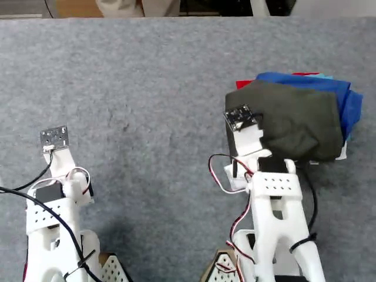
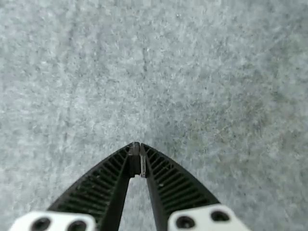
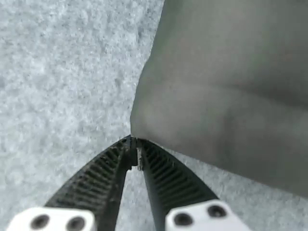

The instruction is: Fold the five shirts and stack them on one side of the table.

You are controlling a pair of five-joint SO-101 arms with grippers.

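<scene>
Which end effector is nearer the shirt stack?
Right. The right end effector, shut, sits at the edge of the shirt stack, by its dark top shirt. The left end effector, also shut, is over bare table, far across from it.

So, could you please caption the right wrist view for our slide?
Right pincer, shut, at a corner of the dark olive shirt on grey table.
</scene>
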